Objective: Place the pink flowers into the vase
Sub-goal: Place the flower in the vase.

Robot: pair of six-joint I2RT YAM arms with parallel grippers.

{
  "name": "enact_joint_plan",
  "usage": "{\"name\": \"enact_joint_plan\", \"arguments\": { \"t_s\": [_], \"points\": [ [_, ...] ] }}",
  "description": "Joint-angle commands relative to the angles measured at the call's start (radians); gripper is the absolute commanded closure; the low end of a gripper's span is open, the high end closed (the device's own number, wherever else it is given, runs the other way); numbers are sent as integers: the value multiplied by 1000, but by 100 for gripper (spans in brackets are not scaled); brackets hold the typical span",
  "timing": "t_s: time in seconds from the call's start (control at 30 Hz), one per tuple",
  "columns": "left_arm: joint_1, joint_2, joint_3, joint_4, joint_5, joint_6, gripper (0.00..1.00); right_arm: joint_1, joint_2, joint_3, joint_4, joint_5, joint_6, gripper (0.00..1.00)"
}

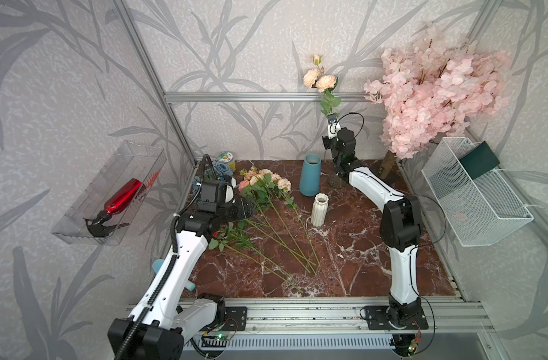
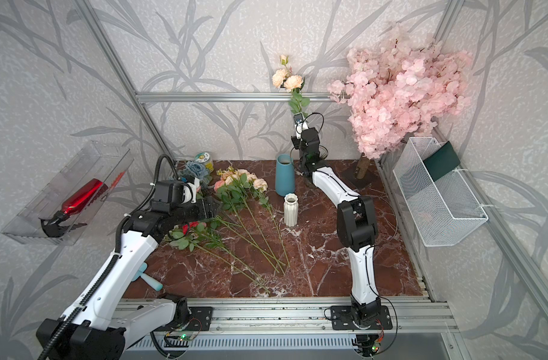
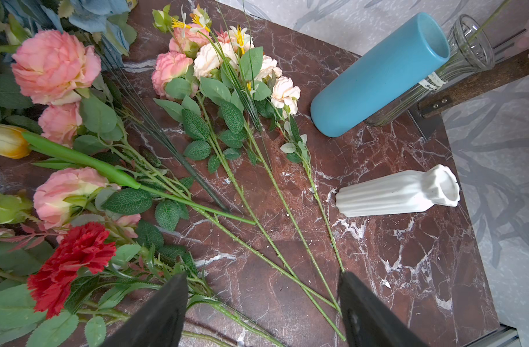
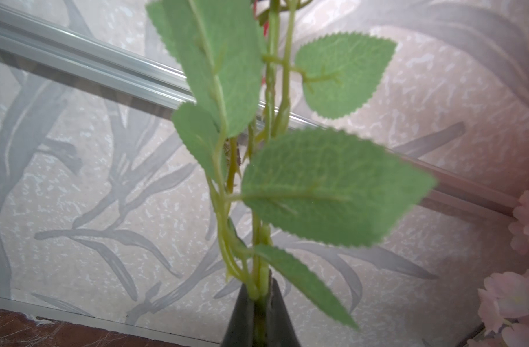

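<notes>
Above the back of the tabletop [image 1: 360, 265], the right hand [image 4: 258, 288] is clamping a stem of pink flowers [image 1: 318, 81] upright, its end seemingly entering the glass vase [image 3: 467, 57]; the left hand [image 3: 263, 275] is hovering open. Top-heavy blooms are threatening to tip out.

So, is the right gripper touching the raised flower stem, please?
Touching: in the right wrist view the right gripper has both fingers clamped on the pink flower stem.

Bright, even, diffuse light; only faint, soft shadows at the foot of the blue vase [image 1: 310, 177]. Both top views sharp, with wide-angle stretch toward the edges. Right wrist view: leaves of the pink flowers [image 4: 332, 186], near the lens, blurred.
</notes>
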State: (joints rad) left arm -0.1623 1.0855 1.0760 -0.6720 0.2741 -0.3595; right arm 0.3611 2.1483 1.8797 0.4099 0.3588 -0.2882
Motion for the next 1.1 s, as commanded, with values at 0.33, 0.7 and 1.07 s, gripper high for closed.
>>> {"name": "enact_joint_plan", "arguments": {
  "t_s": [0.33, 0.7, 1.07],
  "points": [
    [5, -17, -2, 4, -8, -2, 20, -2, -34, -109, 50, 34, 34, 82],
    [5, -23, -3, 5, -6, -2, 20, 11, -83, -156, 68, 53, 28, 32],
    [6, -30, -4, 5, -17, -4, 20, 51, -191, -195, 59, 92, -28, 11]
  ]
}}
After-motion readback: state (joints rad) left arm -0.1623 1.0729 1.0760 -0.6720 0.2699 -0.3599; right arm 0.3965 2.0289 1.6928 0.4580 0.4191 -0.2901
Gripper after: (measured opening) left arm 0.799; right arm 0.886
